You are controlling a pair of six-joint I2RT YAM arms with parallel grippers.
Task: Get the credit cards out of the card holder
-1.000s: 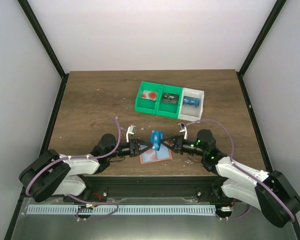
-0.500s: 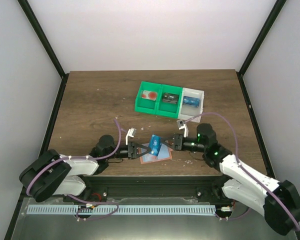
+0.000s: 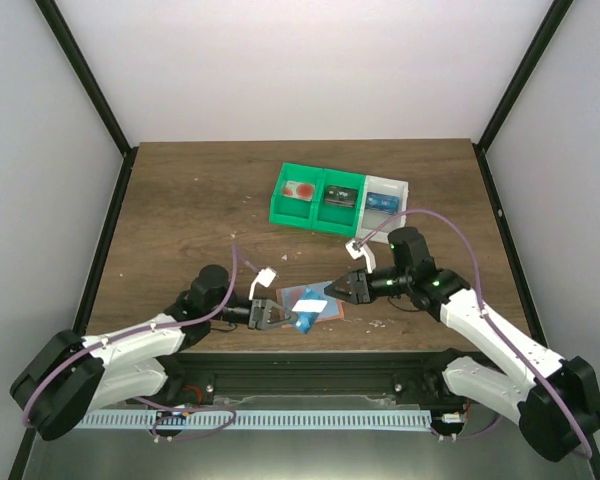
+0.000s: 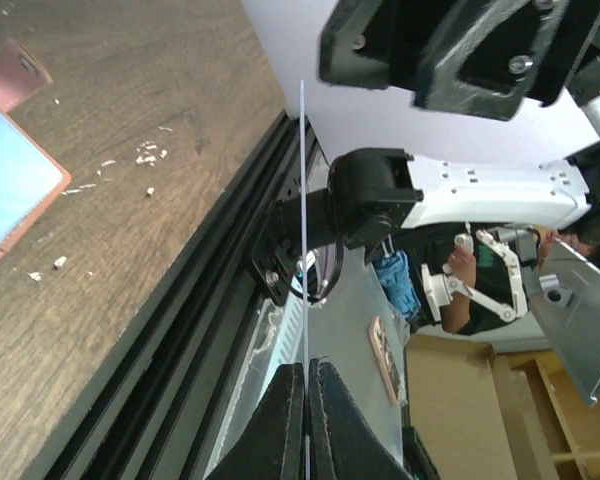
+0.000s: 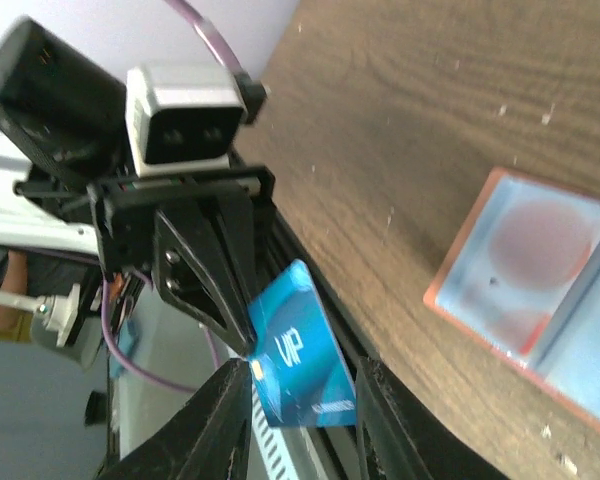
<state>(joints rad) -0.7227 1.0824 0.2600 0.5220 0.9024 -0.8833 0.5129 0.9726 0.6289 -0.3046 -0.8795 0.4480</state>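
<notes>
Grainy wood table [image 3: 195, 200], glossy blue card [image 5: 298, 355], salmon sleeve [image 5: 535, 280]

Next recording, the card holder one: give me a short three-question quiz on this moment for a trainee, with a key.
1. True or false: the left gripper is shut on the blue plastic card printed "VIP".
2. Fill the gap: the right gripper is ____ and holds nothing.
3. Where is the salmon-pink rectangular card holder?
A. held in the right gripper
B. lying flat on the brown wooden table
C. held in the left gripper

Key: 1 true; 2 open; 3 B.
</notes>
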